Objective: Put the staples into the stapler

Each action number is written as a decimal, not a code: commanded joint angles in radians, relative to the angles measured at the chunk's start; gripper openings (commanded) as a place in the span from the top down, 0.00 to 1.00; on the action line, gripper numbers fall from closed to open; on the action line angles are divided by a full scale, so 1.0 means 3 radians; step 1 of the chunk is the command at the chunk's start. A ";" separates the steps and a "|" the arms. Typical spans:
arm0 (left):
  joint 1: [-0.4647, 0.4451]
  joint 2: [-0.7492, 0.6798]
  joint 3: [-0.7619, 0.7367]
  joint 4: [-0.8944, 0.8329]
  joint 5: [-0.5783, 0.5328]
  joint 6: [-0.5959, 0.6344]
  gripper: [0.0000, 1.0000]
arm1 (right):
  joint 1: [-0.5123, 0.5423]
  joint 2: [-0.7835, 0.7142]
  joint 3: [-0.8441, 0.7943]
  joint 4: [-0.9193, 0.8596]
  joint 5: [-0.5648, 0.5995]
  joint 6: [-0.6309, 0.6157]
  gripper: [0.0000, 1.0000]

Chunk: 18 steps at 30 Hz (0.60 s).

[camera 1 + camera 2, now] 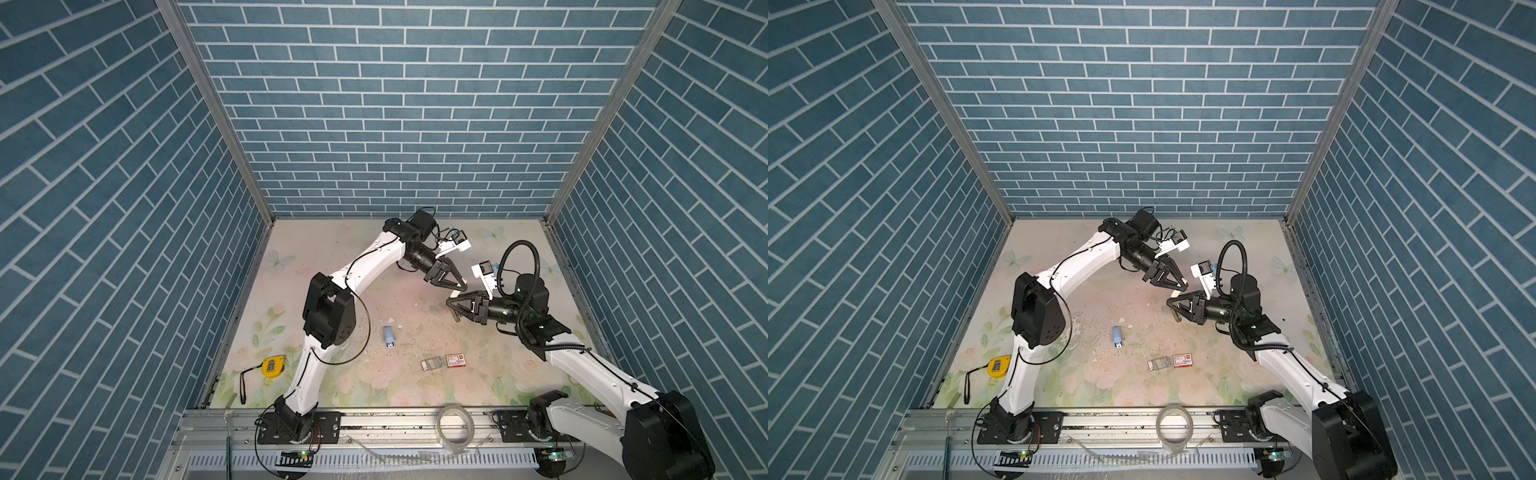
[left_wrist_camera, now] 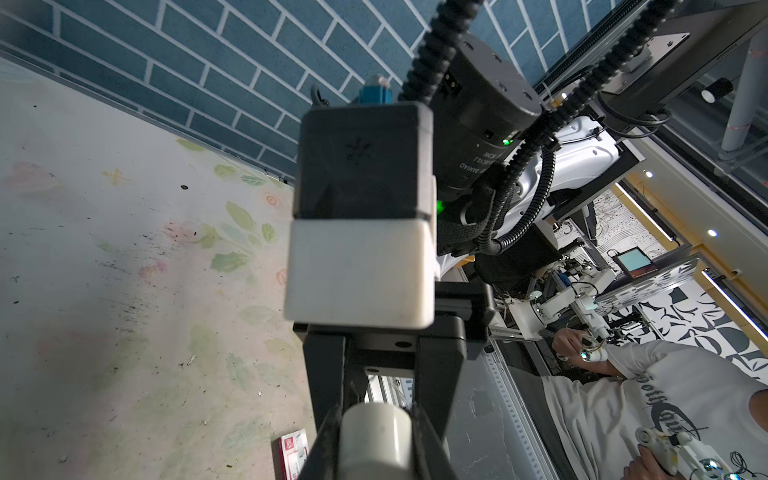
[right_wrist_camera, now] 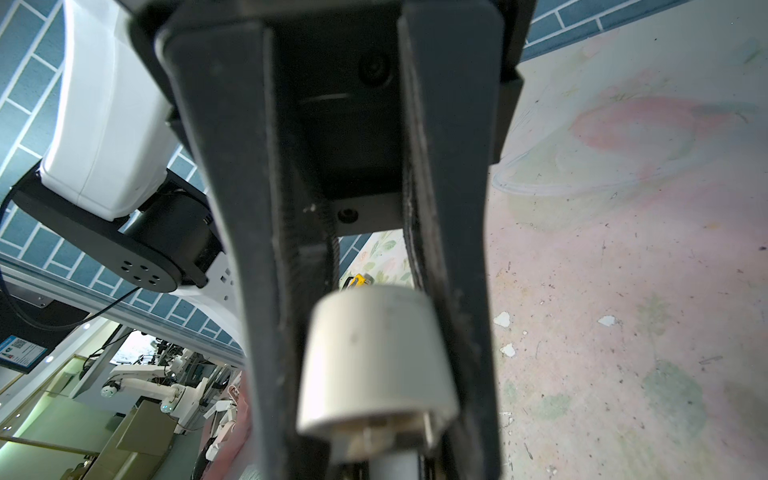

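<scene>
Cream stapler sits between the grippers: left gripper clamps it; whether right gripper grips, I cannot tell. Staples lie just beside the white-red box, blue stapler beyond them.

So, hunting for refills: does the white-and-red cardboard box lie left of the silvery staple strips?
No, the box lies right of the staples, in a top view.

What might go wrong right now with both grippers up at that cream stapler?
The cream stapler hangs in mid-air between the left gripper and right gripper; an uneven pull may twist or drop it onto the table. Their tips almost meet, so they may collide. The staples lie apart beside the box, while both grippers are busy.
</scene>
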 commanded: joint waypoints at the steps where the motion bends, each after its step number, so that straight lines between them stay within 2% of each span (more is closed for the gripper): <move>1: -0.0013 0.0013 0.0003 0.0029 -0.0002 0.0105 0.70 | -0.0028 0.0013 0.0019 -0.0115 0.0231 0.0276 0.84; 4: -0.0012 -0.0061 -0.0067 0.0118 -0.0147 0.0083 0.47 | -0.0032 0.0019 0.0031 -0.0171 0.0270 0.0255 0.85; 8: 0.0060 -0.0297 -0.0407 0.0555 -0.0416 -0.0124 0.29 | -0.0034 0.0001 0.0079 -0.0410 0.0359 0.0150 0.86; 9: 0.0086 -0.0349 -0.0479 0.0624 -0.0487 -0.0139 0.22 | -0.0034 -0.0004 0.0091 -0.0482 0.0388 0.0115 0.86; 15: 0.0402 -0.0638 -0.0819 0.0600 -0.1113 0.0049 0.17 | -0.0034 -0.0012 0.0186 -0.1260 0.0905 -0.0284 0.86; 18: 0.0559 -0.0848 -0.1050 0.0652 -0.1615 0.0096 0.17 | -0.0031 0.0044 0.0179 -0.1499 0.1289 -0.0450 0.85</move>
